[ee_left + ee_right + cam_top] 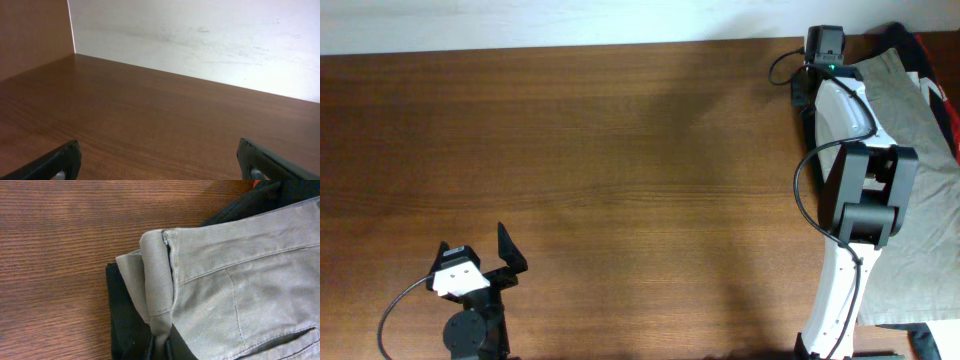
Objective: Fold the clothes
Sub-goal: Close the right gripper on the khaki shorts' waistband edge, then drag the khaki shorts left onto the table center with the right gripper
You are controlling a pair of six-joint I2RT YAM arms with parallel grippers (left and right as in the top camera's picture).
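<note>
The khaki-beige shorts (912, 150) lie at the table's right edge, partly under my right arm. In the right wrist view the shorts (240, 280) show the waistband, seams and a slit pocket at the lower right. My right gripper (160, 345) is shut on a pinched fold of the shorts' waistband edge; in the overhead view it is hidden under the arm. My left gripper (480, 262) is open and empty near the table's front left, and its two fingertips (160, 160) stand wide apart over bare wood.
A dark garment (130, 330) lies under the shorts, and dark and red cloth (930, 60) shows at the far right edge. The brown wooden table (620, 150) meets a white wall (200, 35) at the back.
</note>
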